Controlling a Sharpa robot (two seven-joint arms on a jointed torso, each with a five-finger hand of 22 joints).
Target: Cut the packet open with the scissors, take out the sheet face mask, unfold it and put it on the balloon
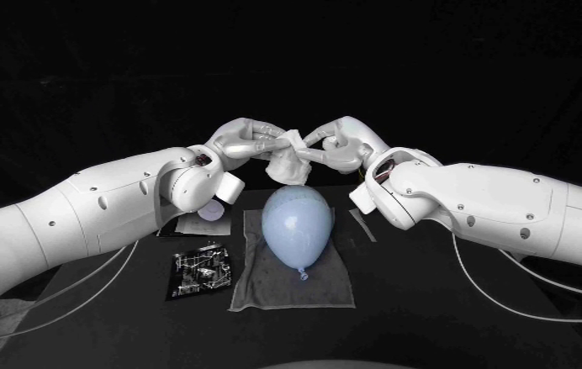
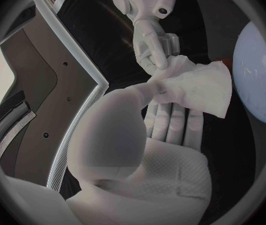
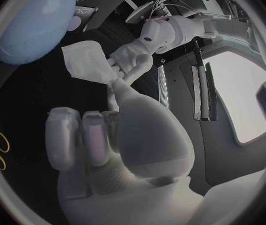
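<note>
**Black table below, a folded mask pinched between two hands**

We see the left hand and the right hand meeting in the air over the far side of the table, fingertips close together. Each one pinches the mask. In the left wrist view, the left hand's thumb and fingers are closed on one side of the white sheet, and the right hand's fingers grip the opposite side. The mask hangs between them as a crumpled, folded wad (we can make out no eye or mouth openings), so we judge the unfolding barely begun.

Just below, and nearer the robot, the pale blue balloon lies on a grey cloth with its knot pointing toward the robot. The mask's lower end hangs near the balloon's far end; we cannot tell whether they touch. Beside the cloth, on the left arm's side, lies a dark printed thing that we take for the packet.

From here we expect trouble mostly from the sheet itself. It may cling to itself, so drawing the hands apart could tear it or pull it out of one pinch and drop it on the table. If either hand has caught several layers together, the fold won't open at all. The balloon sits loose on the cloth, and a dragged edge or a pressing finger could roll it away.
</note>
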